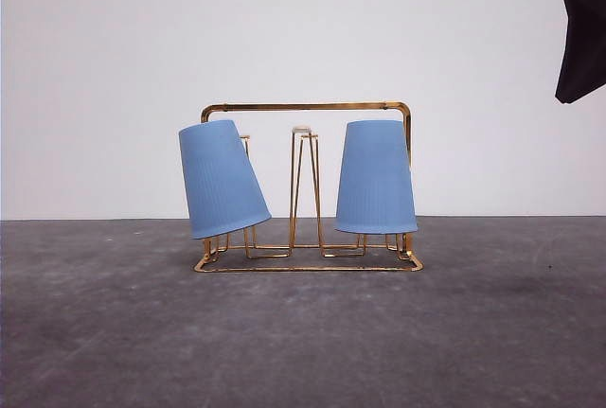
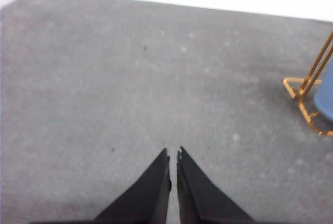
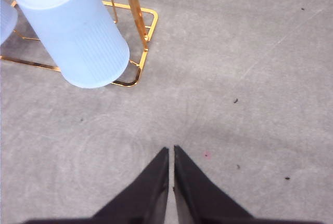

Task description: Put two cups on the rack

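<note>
**Both cups on the rack; we clear the arms**

From the front, we see the left cup (image 1: 222, 179) and the right cup (image 1: 376, 177) upside down over the outer prongs of the rack (image 1: 305, 106), the left one tilted outward, the right nearly upright. We judge the placing done; what remains is to retreat without brushing the wire frame.

In the left wrist view, our left gripper (image 2: 173, 154) is closed and empty above the table (image 2: 104, 68), well apart from the rack's corner.

In the right wrist view, our right gripper (image 3: 171, 151) is likewise closed, holding nothing, clear of the near cup.

We find no brand, label or writing.
</note>
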Controlling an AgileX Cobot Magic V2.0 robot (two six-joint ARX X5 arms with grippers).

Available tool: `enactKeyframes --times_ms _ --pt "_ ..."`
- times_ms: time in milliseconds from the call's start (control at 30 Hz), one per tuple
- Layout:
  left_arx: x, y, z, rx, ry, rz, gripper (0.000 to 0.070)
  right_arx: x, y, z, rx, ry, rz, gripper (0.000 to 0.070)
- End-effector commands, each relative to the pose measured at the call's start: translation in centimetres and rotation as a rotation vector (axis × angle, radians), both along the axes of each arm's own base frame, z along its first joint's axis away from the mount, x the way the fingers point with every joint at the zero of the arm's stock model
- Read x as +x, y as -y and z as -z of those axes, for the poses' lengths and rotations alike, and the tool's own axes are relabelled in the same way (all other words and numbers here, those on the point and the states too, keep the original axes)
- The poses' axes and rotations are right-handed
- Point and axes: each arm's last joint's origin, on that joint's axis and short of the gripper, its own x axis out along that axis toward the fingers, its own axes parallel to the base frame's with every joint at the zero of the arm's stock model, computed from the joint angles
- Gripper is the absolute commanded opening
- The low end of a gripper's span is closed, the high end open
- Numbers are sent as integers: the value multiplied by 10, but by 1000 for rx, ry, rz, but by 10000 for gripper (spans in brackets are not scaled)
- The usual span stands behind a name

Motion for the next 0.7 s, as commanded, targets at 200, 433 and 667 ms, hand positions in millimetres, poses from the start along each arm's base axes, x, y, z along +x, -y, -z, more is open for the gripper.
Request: enactKeyframes --times_ms 200,433,667 --pt "3 2 20 -15 74 14 3 2 -2 -4 14 17 3 12" --pt "3 5 19 -17 77 41 3 3 -2 -5 20 34 3 12" --pt "3 5 19 -17 77 40 3 6 -3 -9 35 76 3 12"
